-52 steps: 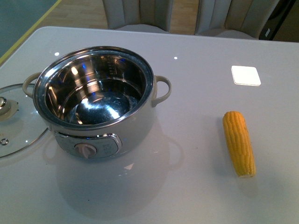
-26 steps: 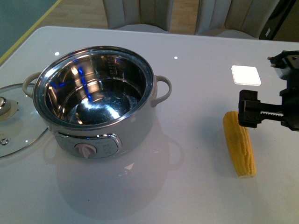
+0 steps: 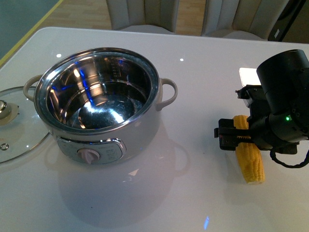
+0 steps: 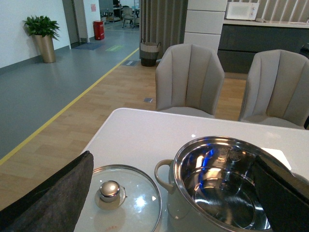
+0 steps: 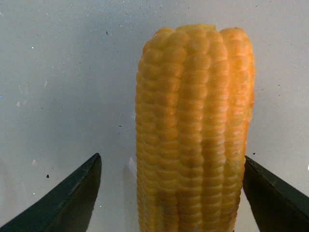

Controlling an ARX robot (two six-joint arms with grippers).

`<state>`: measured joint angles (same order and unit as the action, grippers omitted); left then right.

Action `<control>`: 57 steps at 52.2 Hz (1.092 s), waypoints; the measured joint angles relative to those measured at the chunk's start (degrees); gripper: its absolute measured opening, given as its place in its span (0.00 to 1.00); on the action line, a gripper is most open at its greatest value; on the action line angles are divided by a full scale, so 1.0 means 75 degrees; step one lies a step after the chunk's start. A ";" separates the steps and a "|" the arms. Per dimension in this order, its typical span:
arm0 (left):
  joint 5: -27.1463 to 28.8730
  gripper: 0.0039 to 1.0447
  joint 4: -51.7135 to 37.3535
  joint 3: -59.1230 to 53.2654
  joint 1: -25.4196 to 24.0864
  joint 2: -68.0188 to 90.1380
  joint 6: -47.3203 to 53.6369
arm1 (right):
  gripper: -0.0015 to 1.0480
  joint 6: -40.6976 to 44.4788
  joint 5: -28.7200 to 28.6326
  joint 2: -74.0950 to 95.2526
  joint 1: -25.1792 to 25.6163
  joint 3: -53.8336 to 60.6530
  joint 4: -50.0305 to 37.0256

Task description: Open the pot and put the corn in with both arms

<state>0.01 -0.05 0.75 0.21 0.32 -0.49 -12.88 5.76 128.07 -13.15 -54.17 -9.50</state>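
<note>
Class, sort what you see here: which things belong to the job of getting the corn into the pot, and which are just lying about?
Job in hand:
pot, open
corn, lying flat
right pincer, open around the corn
glass lid, off, beside the pot

Lying about:
white square pad
two chairs
potted plant

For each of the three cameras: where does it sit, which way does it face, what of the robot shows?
Front view: on the robot's body, facing forward and down at pot, lid and corn; right fingers astride the corn.
Left wrist view: on the left arm, facing pot, lid, chairs; left fingers at both edges.
Right wrist view: on the right arm, close over the corn; both fingers apart.
Shared: front and left wrist, pot and lid; front and right wrist, corn.
</note>
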 joint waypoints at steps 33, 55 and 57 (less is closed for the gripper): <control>0.0000 0.94 0.0000 0.0000 0.0000 0.0000 0.0000 | 0.22 -0.1116 -0.0376 -0.1037 0.0003 0.0653 -0.1291; 0.0000 0.94 0.0000 0.0000 0.0000 0.0000 0.0000 | 0.20 -0.2917 -0.0941 -0.2541 -0.1067 -0.0006 -0.1064; -0.0003 0.94 0.0000 0.0000 0.0000 0.0000 0.0000 | 0.19 -0.3162 -0.0970 -0.2585 -0.1221 -0.0213 -0.1043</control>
<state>-0.01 -0.05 0.75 0.21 0.32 -0.49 -36.60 -1.52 108.68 -22.30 -55.77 -17.32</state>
